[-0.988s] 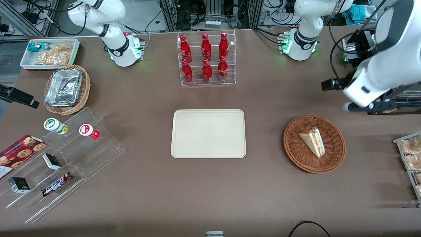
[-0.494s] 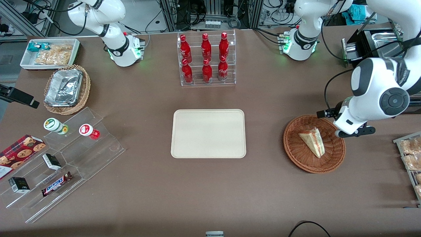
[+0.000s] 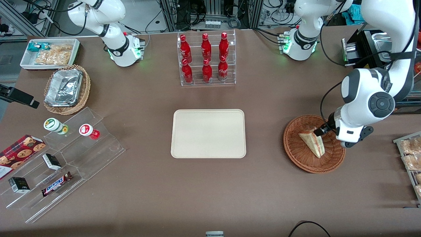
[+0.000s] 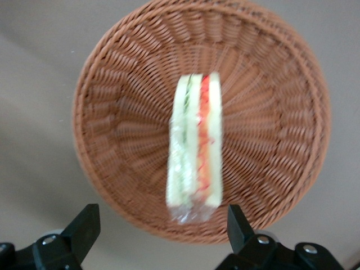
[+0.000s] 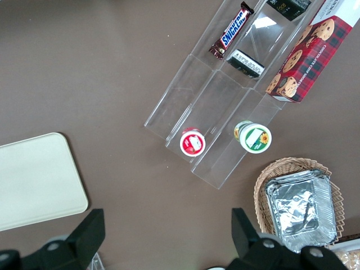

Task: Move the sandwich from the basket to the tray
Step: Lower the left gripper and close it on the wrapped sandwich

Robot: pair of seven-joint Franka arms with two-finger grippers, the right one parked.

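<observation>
- Table (image 3: 263, 184): brown surface carrying every item listed below.
- Tray (image 3: 208, 133): cream rectangle with rounded corners, flat at mid-table and bare; it also appears in the right wrist view (image 5: 34, 180). It sits well apart from the basket, toward the parked arm's end.
- Basket (image 3: 297, 154): round reddish-brown wicker bowl toward the working arm's end of the table; ribbed wall is clear in the left wrist view (image 4: 112, 112).
- Gripper (image 3: 318, 132): above the basket, just over the end of the sandwich farther from the front camera. Left wrist view shows both fingers (image 4: 84, 225) spread wide apart, gripping nothing.
- Sandwich (image 3: 312, 143): clear-wrapped wedge lying inside the basket; red and green filling edge faces up (image 4: 196, 149).
</observation>
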